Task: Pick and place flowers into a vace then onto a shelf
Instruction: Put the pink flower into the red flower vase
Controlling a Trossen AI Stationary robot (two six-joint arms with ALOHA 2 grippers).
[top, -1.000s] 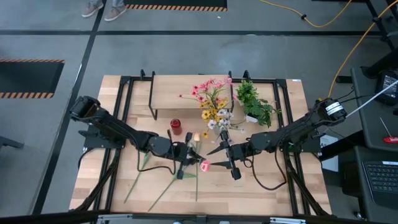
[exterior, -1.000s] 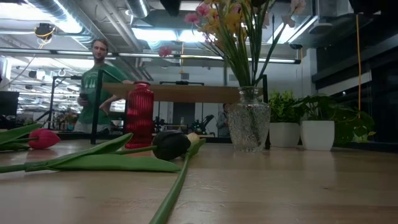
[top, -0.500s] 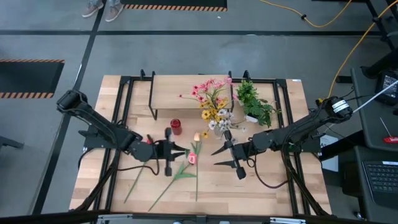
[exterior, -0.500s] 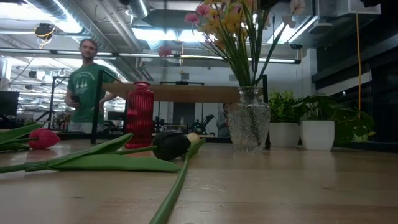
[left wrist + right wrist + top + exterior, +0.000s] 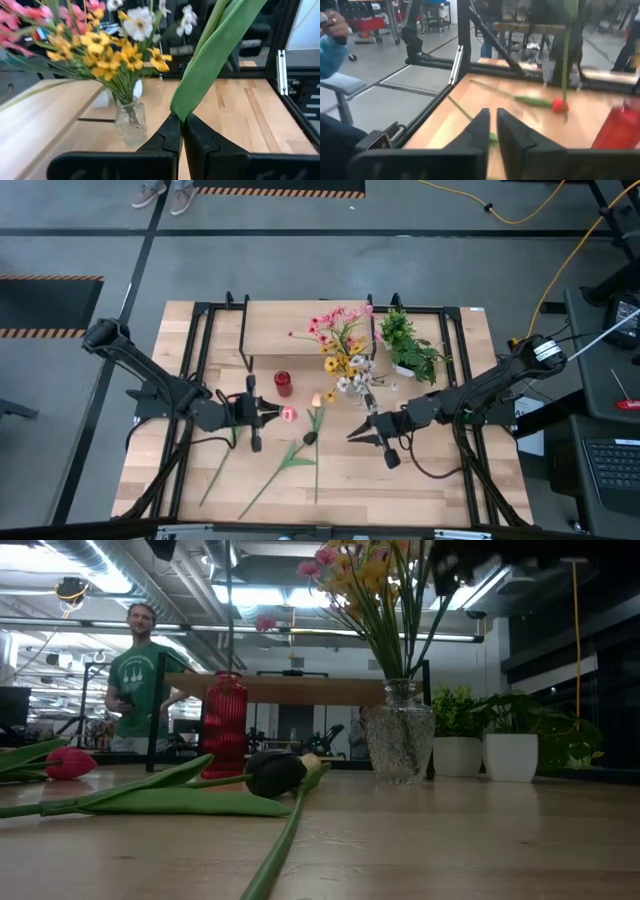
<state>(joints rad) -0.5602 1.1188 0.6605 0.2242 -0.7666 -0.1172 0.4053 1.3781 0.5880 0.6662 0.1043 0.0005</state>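
My left gripper (image 5: 268, 413) is left of the table's middle, shut on a pink-bloomed flower (image 5: 289, 414). Its thin stem (image 5: 229, 610) hangs straight down. My right gripper (image 5: 353, 432) is shut right of centre with nothing between its fingers (image 5: 481, 127). A glass vase (image 5: 355, 387) (image 5: 400, 745) full of pink, yellow and white flowers (image 5: 340, 340) stands in front of the shelf (image 5: 290, 330). A peach tulip (image 5: 317, 398), a dark-bloomed one (image 5: 308, 438) and a red one (image 5: 70, 762) lie flat on the tabletop. My left gripper pinches the flower between its two fingers at the base of a broad green leaf (image 5: 181, 114). The fingers lie about level and point toward the table's right. The flower stands upright in the hold, leaf rising above the fingers and stem hanging below, clear of the table.
A small red vase (image 5: 283, 384) (image 5: 225, 725) stands close to the held flower. A leafy plant in a white pot (image 5: 410, 348) sits right of the glass vase. Black frame rails (image 5: 200, 360) run along the table's sides. A person (image 5: 140, 670) stands beyond the table.
My left gripper has carried the pink flower toward the table's left edge and a little toward the far edge, still shut on it, with the flower upright. My right gripper has shut its fingers on nothing, staying near the same spot.
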